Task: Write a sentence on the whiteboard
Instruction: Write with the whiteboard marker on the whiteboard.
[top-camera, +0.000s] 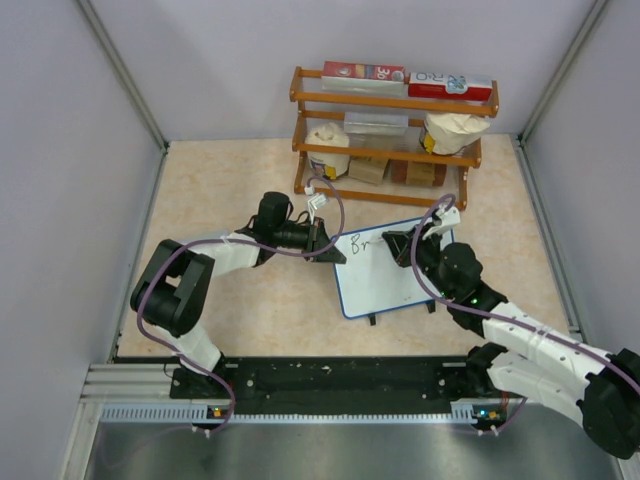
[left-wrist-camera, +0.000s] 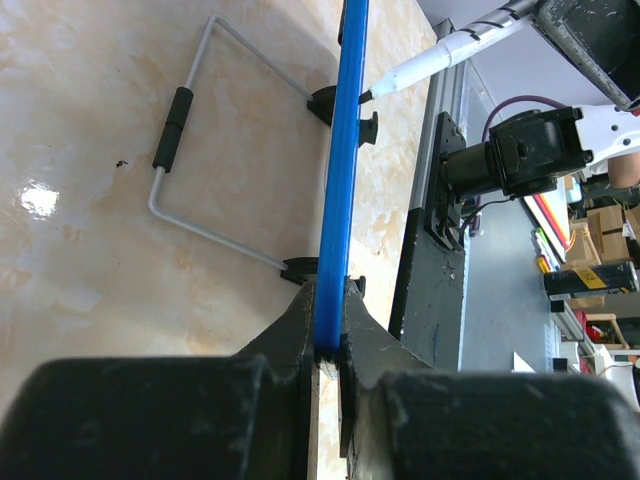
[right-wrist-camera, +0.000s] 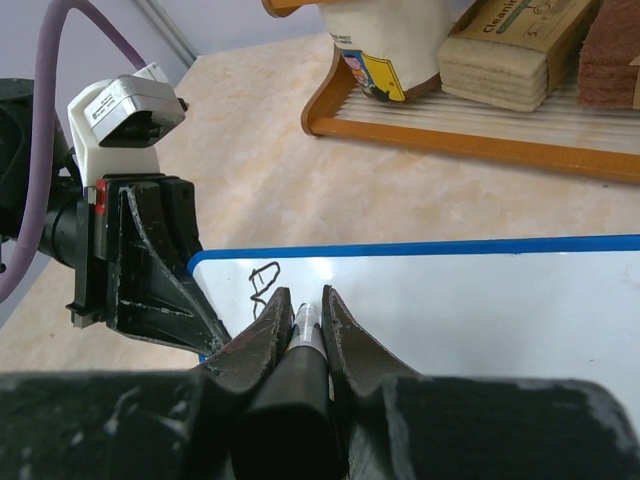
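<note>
Though nearly shut, grips only a thin thing: left gripper (top-camera: 326, 243) pinched on the left edge of the whiteboard (top-camera: 392, 285), black fingers (left-wrist-camera: 285, 345) pressed to either side of the dark-blue rim (left-wrist-camera: 343, 150), nothing else between them. Stands mid-frame in the top view, just below the wooden rack (top-camera: 385, 103), on the beige table (top-camera: 220, 200) — white face turned toward the arm bases, small black feet (top-camera: 374, 319) along the lower edge. Seen edge-on from the left wrist: rim as a blue line from bottom centre to the top of the frame, grey wire stand (left-wrist-camera: 190, 140) to its left on the rear side, marker (left-wrist-camera: 440, 55) coming in from the upper right on the face side. Right gripper (top-camera: 405, 243) at the upper middle of the board, closed narrow around the marker barrel, barrel filling the slim gap between the two fingers at bottom centre of the right wrist view. Marker tip right at the white face, near its upper-left corner; touching or just short of it — cannot tell. Of the sentence (top-camera: 358, 243), only "Br" readable, in black at the upper left of the board, just right of the left gripper.
</note>
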